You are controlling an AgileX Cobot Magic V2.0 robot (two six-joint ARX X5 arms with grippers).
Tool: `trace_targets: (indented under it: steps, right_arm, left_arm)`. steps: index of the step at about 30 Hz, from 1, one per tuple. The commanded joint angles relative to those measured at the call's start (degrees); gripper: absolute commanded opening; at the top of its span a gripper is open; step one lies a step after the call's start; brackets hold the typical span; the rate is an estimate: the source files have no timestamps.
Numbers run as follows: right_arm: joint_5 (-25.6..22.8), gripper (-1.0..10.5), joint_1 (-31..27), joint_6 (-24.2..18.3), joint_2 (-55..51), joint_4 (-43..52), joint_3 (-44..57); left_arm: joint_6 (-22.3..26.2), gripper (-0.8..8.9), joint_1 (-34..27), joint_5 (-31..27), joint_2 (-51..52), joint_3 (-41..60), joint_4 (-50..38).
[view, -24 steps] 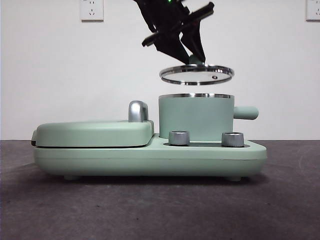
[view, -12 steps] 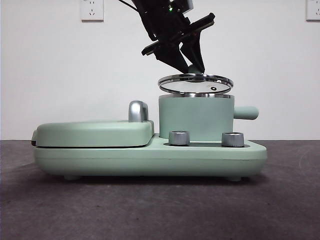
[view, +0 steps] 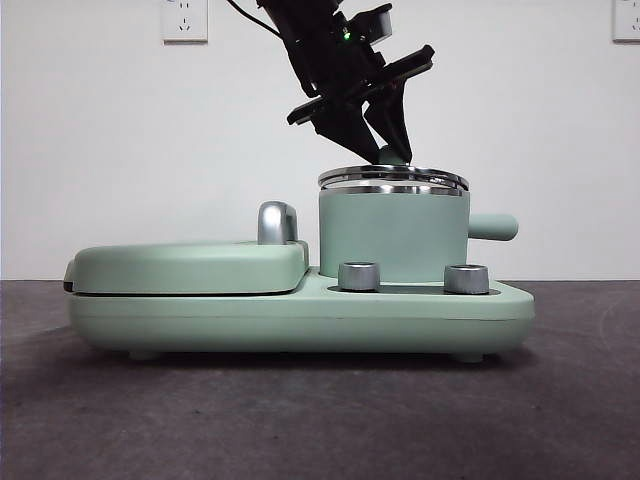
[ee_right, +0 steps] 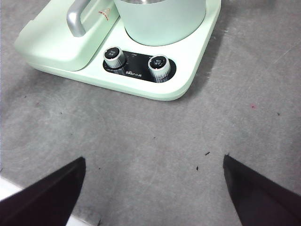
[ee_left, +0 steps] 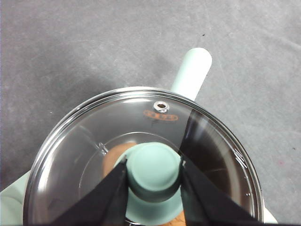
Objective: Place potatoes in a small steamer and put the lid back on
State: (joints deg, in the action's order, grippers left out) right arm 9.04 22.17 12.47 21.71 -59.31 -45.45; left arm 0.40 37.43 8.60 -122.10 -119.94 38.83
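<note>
The mint-green steamer (view: 392, 235) stands on the right of the cooker base, its stubby handle (view: 492, 226) pointing right. The clear-glass lid (view: 393, 179) hangs just above its steel rim. My left gripper (view: 390, 152) comes down from above and is shut on the lid's mint-green knob (ee_left: 154, 170), jaws pressed on both sides. Through the glass (ee_left: 94, 155) the orange-brown potato (ee_left: 114, 156) shows inside the pot. My right gripper (ee_right: 153, 188) is open and empty above the grey table in front of the cooker; the steamer's wall (ee_right: 160, 21) shows in its view.
The flat mint-green griddle (view: 190, 266) with a chrome handle (view: 277, 222) fills the left of the cooker base (view: 300, 318). Two steel knobs (view: 359, 276) (view: 466, 278) sit on the base front. Grey table (view: 320, 420) lies in front.
My left gripper has lowered the lid from well above the pot down to just above the steamer's rim.
</note>
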Motion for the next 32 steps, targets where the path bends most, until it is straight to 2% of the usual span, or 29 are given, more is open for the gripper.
trace_targets:
  steps: [1, 9, 24, 32]
  right_arm:
    - [0.0, 4.7, 0.4, 0.6, 0.1, 0.6, -0.4]
    - [0.0, 4.7, 0.4, 0.7, 0.1, 0.6, -0.4]
    - [0.0, 4.7, 0.4, 1.1, 0.1, 0.6, -0.4]
    - [-0.1, 4.7, 0.4, 1.1, 0.1, 0.6, -0.4]
  left_arm:
    - [1.8, 0.13, 1.1, 0.2, -2.1, -2.2, -1.1]
    - [5.4, 0.13, 1.2, 0.2, -2.1, -2.2, -1.1]
    - [5.3, 0.13, 0.7, 0.2, -1.7, -2.2, 1.4]
    - [4.9, 0.13, -0.1, 0.2, 0.7, -2.2, -0.6]
